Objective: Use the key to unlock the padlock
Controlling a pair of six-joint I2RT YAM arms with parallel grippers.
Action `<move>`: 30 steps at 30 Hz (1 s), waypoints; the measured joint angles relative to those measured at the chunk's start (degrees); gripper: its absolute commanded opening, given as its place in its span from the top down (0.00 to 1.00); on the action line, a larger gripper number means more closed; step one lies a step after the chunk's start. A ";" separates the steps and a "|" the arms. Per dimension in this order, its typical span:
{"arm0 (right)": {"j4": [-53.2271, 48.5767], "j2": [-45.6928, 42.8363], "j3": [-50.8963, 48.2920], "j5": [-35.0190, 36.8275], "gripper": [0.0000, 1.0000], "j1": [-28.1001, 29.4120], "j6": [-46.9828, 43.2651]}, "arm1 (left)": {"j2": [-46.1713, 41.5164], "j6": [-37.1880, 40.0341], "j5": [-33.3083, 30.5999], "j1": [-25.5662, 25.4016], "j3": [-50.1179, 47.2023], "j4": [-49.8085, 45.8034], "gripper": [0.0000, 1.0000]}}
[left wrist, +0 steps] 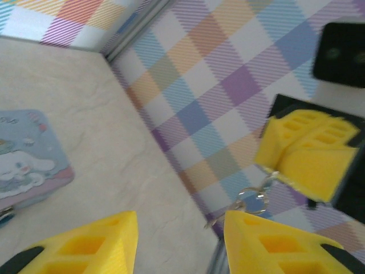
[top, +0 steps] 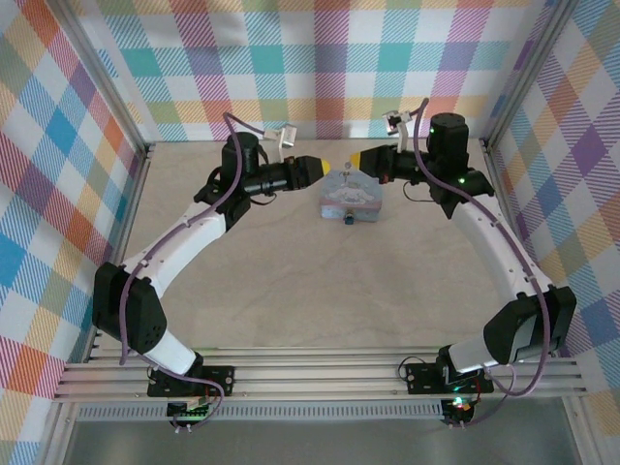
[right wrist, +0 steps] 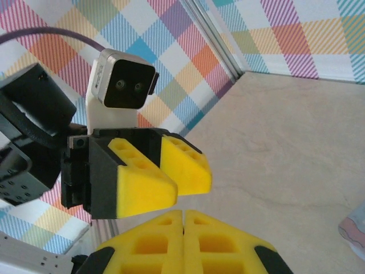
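Nearest, the padlock [top: 347, 221] is found at the near edge of the tin [top: 351, 199], its long axis too small to be judged. Just beyond and above, the key [left wrist: 251, 200] is held dangling from the closed right gripper [top: 357, 157], so the lock is judged to lie downward and nearward of it. The left gripper [top: 325, 167] is partly open alongside.

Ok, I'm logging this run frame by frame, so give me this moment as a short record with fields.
left gripper: open, tips facing the right gripper, holding nothing
right gripper: shut, pinching the key
key: in the air, its wire ring dangling below the right gripper's tips
padlock: at the near edge of the tin, apart from the key; whether it is fastened to the tin cannot be told
tin: pale blue, cartoon print, lying flat on the table
task state: key not yet at the padlock
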 measured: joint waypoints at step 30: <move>9.38 3.37 -0.57 -4.17 1.00 0.00 12.90 | 2.80 -18.29 4.35 -2.56 -5.97 26.25 0.70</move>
